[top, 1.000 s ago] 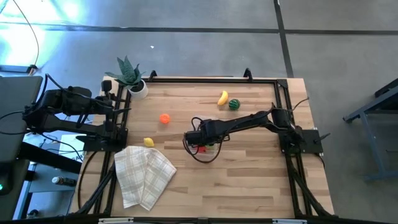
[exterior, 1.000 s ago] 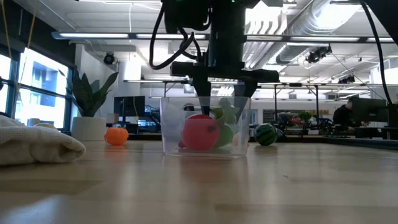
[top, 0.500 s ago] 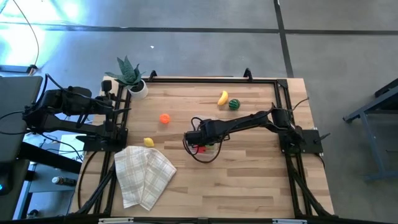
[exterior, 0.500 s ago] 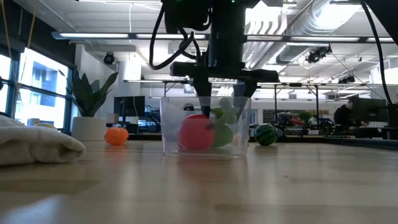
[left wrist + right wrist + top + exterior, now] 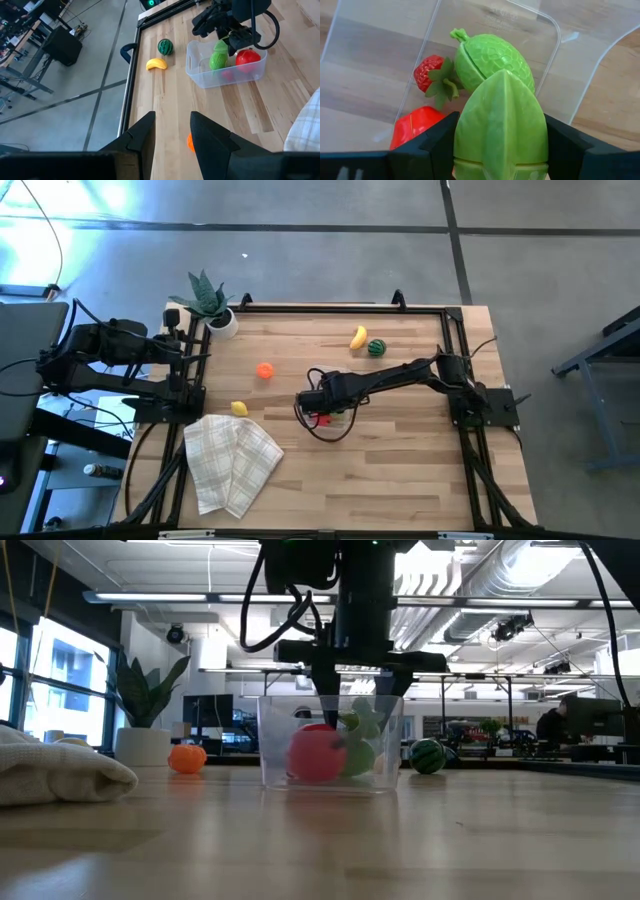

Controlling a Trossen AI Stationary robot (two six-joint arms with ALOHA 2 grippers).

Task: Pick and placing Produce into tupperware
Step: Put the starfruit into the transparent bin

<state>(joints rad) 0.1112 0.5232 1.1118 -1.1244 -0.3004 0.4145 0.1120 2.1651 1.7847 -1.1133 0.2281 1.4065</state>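
Note:
My right gripper point(image 5: 318, 402) reaches into the tupperware point(image 5: 272, 745), a clear tub near the table's middle, and is shut on a light green ridged piece of produce point(image 5: 500, 115). A strawberry point(image 5: 427, 70), a bumpy light green fruit point(image 5: 492, 55) and a red piece point(image 5: 315, 753) lie in the tub. On the table are an orange piece point(image 5: 264, 370), a small yellow piece point(image 5: 239, 408), a yellow banana point(image 5: 358, 337) and a dark striped green ball point(image 5: 376, 348). My left gripper point(image 5: 172, 135) waits, open, at the table's left edge. My right gripper pinches the light green ridged piece by its two opposite flanks point(image 5: 465, 135), one finger on each side. The fingers point(image 5: 330, 705) come from above, pointing down. The piece is held inside the tub, among the other fruit.
A potted plant point(image 5: 210, 300) stands at the far left corner. A checked folded cloth point(image 5: 232, 460) lies at the near left. A black rail point(image 5: 340, 307) runs along the far edge. Bare wood stretches to the right of the tub and on its near side.
The red piece inside the tub has rolled slightly sideways and settled. Both arms have kept still.

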